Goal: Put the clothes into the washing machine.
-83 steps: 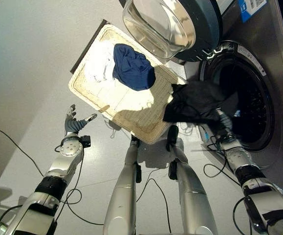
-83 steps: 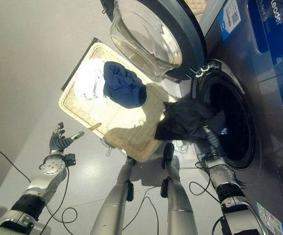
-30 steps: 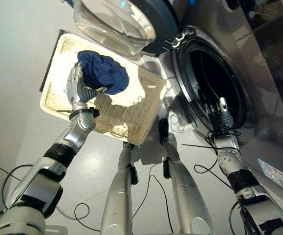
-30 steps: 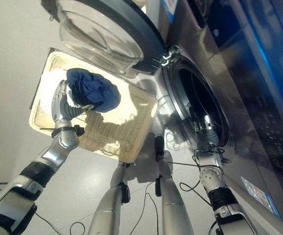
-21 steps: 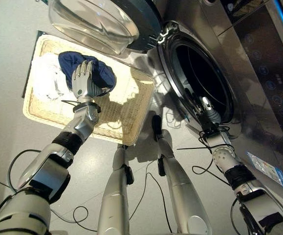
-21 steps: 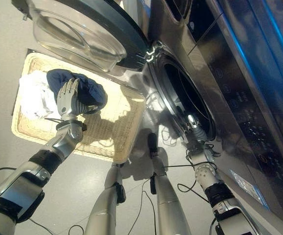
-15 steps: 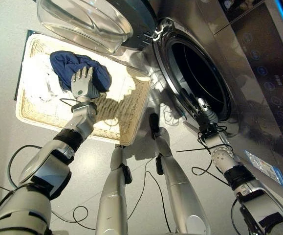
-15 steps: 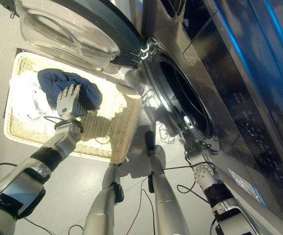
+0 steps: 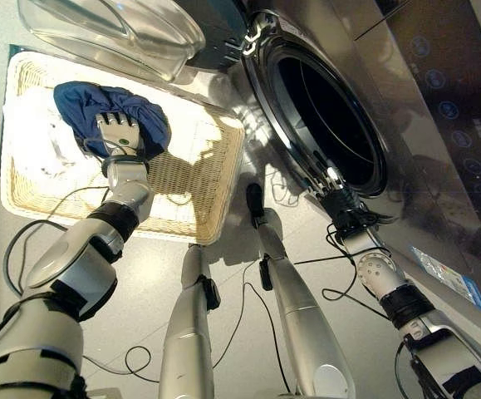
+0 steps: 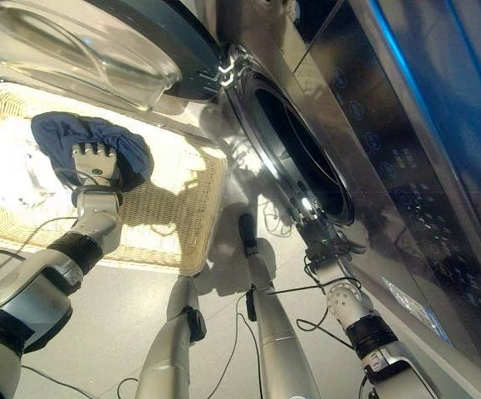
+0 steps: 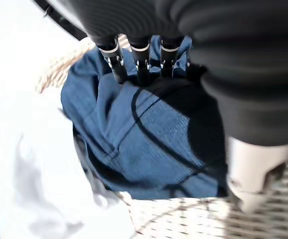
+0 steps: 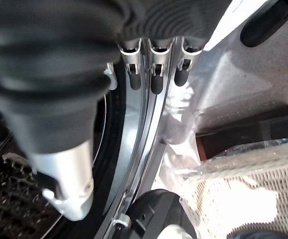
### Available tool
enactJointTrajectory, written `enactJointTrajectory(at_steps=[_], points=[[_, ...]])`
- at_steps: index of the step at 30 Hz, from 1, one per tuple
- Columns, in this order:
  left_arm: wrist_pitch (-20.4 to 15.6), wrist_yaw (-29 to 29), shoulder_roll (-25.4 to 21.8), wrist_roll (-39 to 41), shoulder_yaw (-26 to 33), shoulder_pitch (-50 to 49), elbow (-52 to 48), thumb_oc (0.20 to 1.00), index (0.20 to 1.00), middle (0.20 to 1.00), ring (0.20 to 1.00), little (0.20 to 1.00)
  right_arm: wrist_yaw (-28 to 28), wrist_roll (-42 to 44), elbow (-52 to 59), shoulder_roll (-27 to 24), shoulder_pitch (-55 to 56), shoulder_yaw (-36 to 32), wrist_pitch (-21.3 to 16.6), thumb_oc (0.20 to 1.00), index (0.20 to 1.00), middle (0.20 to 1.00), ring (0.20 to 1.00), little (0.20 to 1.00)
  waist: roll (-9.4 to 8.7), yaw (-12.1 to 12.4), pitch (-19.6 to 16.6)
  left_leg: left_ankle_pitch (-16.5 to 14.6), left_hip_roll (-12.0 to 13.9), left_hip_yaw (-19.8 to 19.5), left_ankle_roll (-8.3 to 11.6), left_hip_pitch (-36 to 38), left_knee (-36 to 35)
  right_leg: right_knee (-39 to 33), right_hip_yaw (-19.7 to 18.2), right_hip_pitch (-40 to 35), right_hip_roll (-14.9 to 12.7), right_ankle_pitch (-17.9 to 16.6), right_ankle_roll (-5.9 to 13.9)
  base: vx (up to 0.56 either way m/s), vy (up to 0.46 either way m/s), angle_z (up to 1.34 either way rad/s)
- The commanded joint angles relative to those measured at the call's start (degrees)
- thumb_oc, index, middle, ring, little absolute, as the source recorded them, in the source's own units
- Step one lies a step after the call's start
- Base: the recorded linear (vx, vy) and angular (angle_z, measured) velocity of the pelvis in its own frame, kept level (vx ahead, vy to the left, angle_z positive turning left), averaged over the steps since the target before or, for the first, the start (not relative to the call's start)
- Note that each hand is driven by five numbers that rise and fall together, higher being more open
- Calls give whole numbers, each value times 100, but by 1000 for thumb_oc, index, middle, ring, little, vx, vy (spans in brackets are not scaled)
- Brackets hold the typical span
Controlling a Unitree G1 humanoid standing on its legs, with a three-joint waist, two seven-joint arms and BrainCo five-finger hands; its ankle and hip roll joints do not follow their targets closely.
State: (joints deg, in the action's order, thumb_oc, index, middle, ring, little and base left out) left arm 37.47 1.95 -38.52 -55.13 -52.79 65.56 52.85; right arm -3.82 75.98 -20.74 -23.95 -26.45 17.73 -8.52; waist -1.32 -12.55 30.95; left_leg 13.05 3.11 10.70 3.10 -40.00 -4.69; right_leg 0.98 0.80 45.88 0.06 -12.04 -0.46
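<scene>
Seen from above: a shallow woven basket (image 9: 194, 195) lying on the pale floor (image 9: 140, 307), just beside the front of a steel washing machine (image 9: 439, 125). Round glass door (image 9: 115, 29) swung wide open above the basket, dark drum opening (image 9: 327, 116) exposed. In the basket, a crumpled navy blue garment (image 9: 78, 100) lying partly over a white garment (image 9: 28, 137) toward the basket's far left end. Both clothes in the basket, none visible in the drum.

Left hand (image 9: 120, 137) resting on top of the navy blue garment, palm down. From the left wrist view, fingers (image 11: 140, 62) bent down with dark tips pressing into the blue cloth; impossible to tell whether any fold is actually pinched between them and the thumb.

Right hand (image 9: 333, 189) at the lower rim of the drum opening, close to the shiny metal door ring (image 12: 148, 149). From the right wrist view, fingers (image 12: 156, 72) lying straight and relaxed side by side, holding nothing, with the dark perforated drum wall beside the thumb.
</scene>
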Motion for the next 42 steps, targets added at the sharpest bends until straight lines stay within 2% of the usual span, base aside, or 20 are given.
enactJointTrajectory(at_steps=[1,5,6,7,8,9,11,12,15,16,18,19,21,23,26,28,32,37,38,42], points=[[-207,467,-265,5,-50,-73,271,200,200,200,200,200,-318,-9,407,58,339,-135,-1,1000,1000,1000,1000,1000,-403,64,-116,-175,-176,-40,233,-175,243,192,95,57,98,-211,616,0,0,0],[-317,-98,-336,692,-32,-136,181,200,200,200,200,200,-287,-155,538,94,391,-123,-24,1000,1000,1000,1000,1000,-388,84,-116,-160,-176,-41,239,-155,225,154,138,28,82,-218,620,0,0,0],[-383,-707,-349,1734,47,-191,149,200,200,200,200,200,-276,-219,572,120,410,-120,-33,1000,1000,1000,1000,1000,-373,103,-116,-151,-174,-47,245,-146,215,142,151,12,72,-214,622,0,0,0],[-439,-1021,-342,2321,154,-238,101,200,200,200,200,200,-264,-244,587,137,414,-111,-46,1000,1000,1000,1000,1000,-367,123,-116,-143,-178,-59,242,-148,215,143,155,6,71,-212,619,-32,17,-1],[-633,-1621,-308,3430,421,-365,51,200,200,200,200,200,-217,-286,644,179,432,-79,-63,1000,1000,1000,1000,1000,-357,156,-116,-130,-187,-87,236,-139,212,142,162,-17,69,-205,612,0,0,0],[-873,-1922,-277,4032,671,-438,24,200,200,200,200,200,-187,-313,689,212,448,-71,-62,1000,1000,1000,1000,1000,-360,186,-116,-123,-191,-109,232,-128,204,139,176,-38,65,-193,607,0,0,0],[-1526,-2337,-192,4433,1263,-591,18,200,200,200,200,200,-163,-447,733,288,454,-57,-15,1000,1000,1000,1000,1000,-371,235,-116,-113,-188,-140,231,-89,188,139,199,-82,64,-160,598,0,0,0],[-1835,-2400,-193,4778,1487,-656,16,200,200,200,200,200,-172,-514,717,310,442,-45,11,1000,1000,1000,1000,1000,-371,260,-116,-116,-190,-159,234,-61,186,134,213,-114,59,-147,597,0,0,0],[-2333,-2582,-141,5463,2037,-904,-193,200,200,200,200,200,-86,-776,816,354,488,-42,91,1000,1000,1000,1000,1000,-368,325,-116,-109,-199,-208,233,-17,181,135,236,-177,56,-121,587,-21,-21,6],[-2833,-2620,-52,6081,2536,-1253,-459,200,200,200,200,200,-27,-1098,935,380,557,-15,60,1000,1000,1000,1000,1000,-351,392,-116,-104,-209,-268,223,36,165,141,269,-236,50,-94,584,-37,-26,15],[-3295,-2671,109,6731,2926,-1634,-801,200,200,200,200,200,-54,-1385,1042,418,628,40,-107,1000,1000,1000,1000,1000,-313,475,-116,-96,-230,-322,210,67,147,123,312,-277,36,-78,580,-35,-13,11],[-3313,-2642,123,6756,2960,-1675,-834,200,200,200,200,200,-48,-1434,1053,417,636,49,-125,1000,1000,1000,1000,1000,-307,476,-116,-94,-232,-329,209,74,143,118,318,-286,34,-77,580,-28,-1,8],[-3915,-2694,360,7046,3293,-2299,-1381,200,200,200,200,200,153,-2130,1217,447,653,105,-199,1000,1000,1000,1000,1000,-232,618,-116,-82,-272,-406,185,110,123,75,378,-334,-4,-95,580,-33,-4,8],[-4282,-2731,602,6899,3493,-2869,-1970,200,200,200,200,200,324,-2664,1352,502,621,182,-94,1000,1000,1000,1000,1000,-157,769,-116,-78,-317,-504,162,138,123,48,460,-393,-52,-99,578,-43,-23,6],[-4497,-2625,717,6855,3629,-3381,-2674,200,200,200,200,200,494,-3509,1434,505,554,270,58,1000,1000,1000,1000,1000,-93,930,-116,-76,-355,-599,139,185,97,14,566,-470,-103,-91,579,-46,-30,14],[-4714,-2146,818,7121,3773,-3817,-3550,200,200,200,200,200,763,-4373,1438,398,365,363,260,1000,1000,1000,1000,1000,-15,1102,-116,-80,-402,-711,107,193,108,12,678,-524,-160,-69,576,-53,-24,23],[-5192,-1629,834,7233,3814,-4194,-4452,200,200,200,200,200,502,-4474,1251,294,189,356,398,1000,1000,1000,1000,1000,96,1301,-116,-89,-471,-851,77,297,101,-6,828,-684,-251,-43,599,-45,5,25],[-5369,-733,757,7743,3744,-4297,-5275,200,200,200,200,200,298,-4415,1062,227,-33,402,564,1000,1000,1000,1000,1000,195,1467,-116,-90,-515,-949,36,411,72,8,967,-819,-326,-17,609,-38,-15,19],[-5376,-250,759,8065,3667,-4283,-5473,200,200,200,200,200,91,-4311,909,250,-137,434,578,1000,1000,1000,1000,1000,232,1522,-116,-91,-538,-994,15,450,68,38,1004,-863,-341,5,612,-41,-29,13],[-5318,463,715,8511,3476,-4158,-5778,200,200,200,200,200,-186,-4451,701,288,-418,635,722,1000,1000,1000,1000,1000,286,1605,-116,-85,-573,-1028,-4,496,85,58,1061,-927,-377,4,617,-30,-25,12]])
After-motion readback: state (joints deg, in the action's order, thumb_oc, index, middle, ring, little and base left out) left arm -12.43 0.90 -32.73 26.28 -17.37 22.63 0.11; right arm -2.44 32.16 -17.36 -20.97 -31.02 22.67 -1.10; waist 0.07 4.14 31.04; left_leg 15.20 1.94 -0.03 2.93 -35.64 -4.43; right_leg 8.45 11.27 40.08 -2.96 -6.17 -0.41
